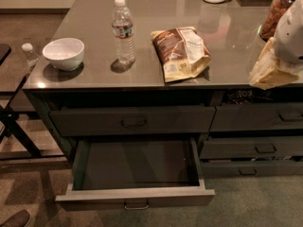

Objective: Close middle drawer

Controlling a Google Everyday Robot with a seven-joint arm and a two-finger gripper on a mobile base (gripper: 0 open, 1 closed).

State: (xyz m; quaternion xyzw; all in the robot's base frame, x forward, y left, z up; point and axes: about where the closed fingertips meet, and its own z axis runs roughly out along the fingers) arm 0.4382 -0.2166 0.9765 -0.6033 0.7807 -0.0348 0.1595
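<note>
The middle drawer [135,196] is a wide, shallow dark grey drawer in the left stack. It stands pulled far out toward me, empty inside, with a small bar handle [136,205] at the centre of its front. A closed, taller-fronted wide drawer [132,121] sits above it. My gripper [266,72], cream-coloured under a white arm [291,30], hangs at the right edge of the view over the counter's front right edge. It is well up and to the right of the open drawer and touches nothing.
On the grey counter [94,74] stand a white bowl [63,53], a water bottle [123,30], a snack bag [182,51] and a jar of nuts [277,13]. Narrower closed drawers [258,148] form the right stack. A dark folding stand [14,126] is at the left.
</note>
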